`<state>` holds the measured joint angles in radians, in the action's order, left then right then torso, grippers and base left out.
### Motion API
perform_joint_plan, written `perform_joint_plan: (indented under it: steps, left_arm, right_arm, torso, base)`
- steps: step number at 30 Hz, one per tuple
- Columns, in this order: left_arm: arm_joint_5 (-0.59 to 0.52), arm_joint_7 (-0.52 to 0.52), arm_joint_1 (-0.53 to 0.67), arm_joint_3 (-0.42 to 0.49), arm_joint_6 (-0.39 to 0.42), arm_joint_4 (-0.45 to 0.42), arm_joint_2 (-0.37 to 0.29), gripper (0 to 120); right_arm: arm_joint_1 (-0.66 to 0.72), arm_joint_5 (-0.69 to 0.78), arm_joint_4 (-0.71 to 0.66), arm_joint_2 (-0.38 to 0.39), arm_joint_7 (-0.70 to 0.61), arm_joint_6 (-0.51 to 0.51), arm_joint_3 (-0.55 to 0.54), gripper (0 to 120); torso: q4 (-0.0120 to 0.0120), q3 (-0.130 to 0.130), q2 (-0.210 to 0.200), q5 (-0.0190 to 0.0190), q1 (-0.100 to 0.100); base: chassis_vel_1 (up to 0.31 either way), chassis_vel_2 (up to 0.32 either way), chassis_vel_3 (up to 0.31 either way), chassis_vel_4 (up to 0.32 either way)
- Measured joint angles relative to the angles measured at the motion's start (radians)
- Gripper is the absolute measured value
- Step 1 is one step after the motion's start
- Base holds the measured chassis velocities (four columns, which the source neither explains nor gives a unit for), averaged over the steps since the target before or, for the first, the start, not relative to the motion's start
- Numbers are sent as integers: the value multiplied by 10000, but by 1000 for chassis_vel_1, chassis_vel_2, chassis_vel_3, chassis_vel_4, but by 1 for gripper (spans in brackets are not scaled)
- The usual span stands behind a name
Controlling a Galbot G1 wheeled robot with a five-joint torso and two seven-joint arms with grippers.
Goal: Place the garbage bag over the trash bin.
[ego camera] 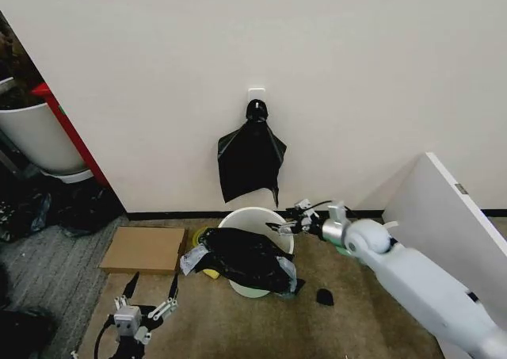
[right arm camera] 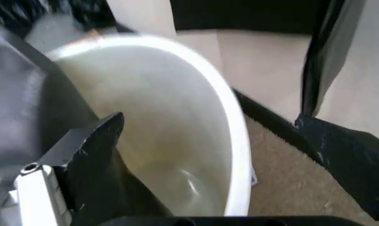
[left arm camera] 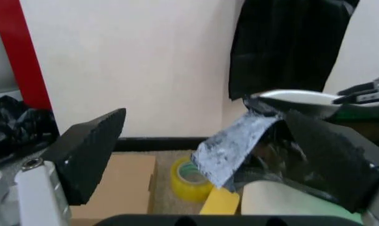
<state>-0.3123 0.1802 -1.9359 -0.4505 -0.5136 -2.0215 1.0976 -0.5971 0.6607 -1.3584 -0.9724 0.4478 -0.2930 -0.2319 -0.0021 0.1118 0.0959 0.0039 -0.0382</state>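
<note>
The trash bin point(ego camera: 255, 216), a round cream-white bucket, stands on the carpet right in front of the wall, directly below a knotted bunch of black bags point(ego camera: 250, 159) hanging from a white wall hook point(ego camera: 256, 96). The garbage bag point(ego camera: 245, 260) lies crumpled over the bin's near rim and front side, covering only that part; the far half of the rim and the pale inside are bare. A grey-white flap of the bag hangs off the bin's left side, above a roll of yellow tape point(left arm camera: 191, 178) on the floor beside the bin.

The right gripper point(ego camera: 283, 226) is stretched out from the right to the bin's right rim, just over its edge, jaws spread apart and holding nothing; in the right wrist view its two black fingers point(right arm camera: 92, 141) stand on either side of the white rim point(right arm camera: 230, 117).

The left gripper point(ego camera: 152, 292) hangs low, well to the left and in front of the bin, jaws wide apart and empty, pointed toward the wall.

A flat cardboard sheet point(ego camera: 144, 249) lies on the floor left of the bin, and a small black scrap point(ego camera: 324, 297) lies to the bin's right front
</note>
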Motion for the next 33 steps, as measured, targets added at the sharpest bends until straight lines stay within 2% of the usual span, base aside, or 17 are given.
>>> perform_joint_plan:
  steps: [4, 7, 8, 10, 11, 15, 18, 24, 26, 27, 29, 33]
  left_arm:
    - [24, -21, 3, 81, 0, 10, -6, 100]
    - [2, -40, 102, 140, 21, 17, -14, 100]
    - [-140, -13, 365, 165, 96, 117, -89, 100]
    - [-216, 11, 467, 186, 175, 106, -128, 100]
    - [-216, 11, 467, 186, 175, 106, -128, 100]
    - [-283, 46, 589, 192, 236, 80, -160, 100]
    - [-302, 69, 603, 209, 245, 79, -158, 100]
    - [-362, 96, 653, 275, 257, 79, -164, 100]
    - [-365, 97, 660, 278, 258, 79, -167, 100]
    - [-370, 101, 676, 283, 261, 80, -171, 100]
    - [-400, 111, 705, 301, 272, 82, -174, 100]
    - [-425, 169, 787, 374, 282, 125, -150, 100]
  right_arm:
    - [144, -359, 612, -280, 206, 242, -84, 98]
    - [225, -578, 885, -382, 385, 379, -122, 86]
    - [290, -591, 896, -302, 309, 363, -294, 71]
    - [347, -581, 1003, -303, 301, 357, -337, 63]
    - [347, -581, 1003, -303, 301, 357, -337, 63]
    - [384, -459, 1050, -281, 301, 339, -412, 46]
    - [384, -425, 1034, -261, 289, 318, -424, 39]
    - [371, -293, 947, -280, 85, 219, -460, 13]
    - [364, -273, 929, -280, 61, 208, -459, 11]
    - [340, -230, 884, -280, 2, 189, -450, 5]
    - [252, -171, 766, -266, -271, 148, -400, 3]
    - [-106, -39, 478, -228, -803, 65, -48, 3]
  torso:
    - [-1, 0, 0, -2, 0]
    - [-1, -1, 0, -3, 0]
    - [-5, -2, 0, -3, 1]
    - [-3, -2, 0, -3, 2]
    - [-3, -2, 0, -3, 2]
    - [-3, -2, 1, -3, 2]
    - [-2, -3, 1, -3, 2]
    - [-2, -3, 1, -3, 2]
    - [-1, -2, 1, -3, 2]
    - [-1, -2, 0, -2, 2]
    - [1, -2, 1, 0, 2]
    - [0, -2, 1, 0, 2]
  base:
    - [0, 0, 0, 0]
    - [0, 0, 0, 0]
    - [0, 0, 0, 0]
    - [0, 0, 0, 0]
    - [0, 0, 0, 0]
    - [0, 0, 0, 0]
    - [0, 0, 0, 0]
    - [0, 0, 0, 0]
    - [0, 0, 0, 0]
    - [0, 0, 0, 0]
    - [0, 0, 0, 0]
    - [0, 0, 0, 0]
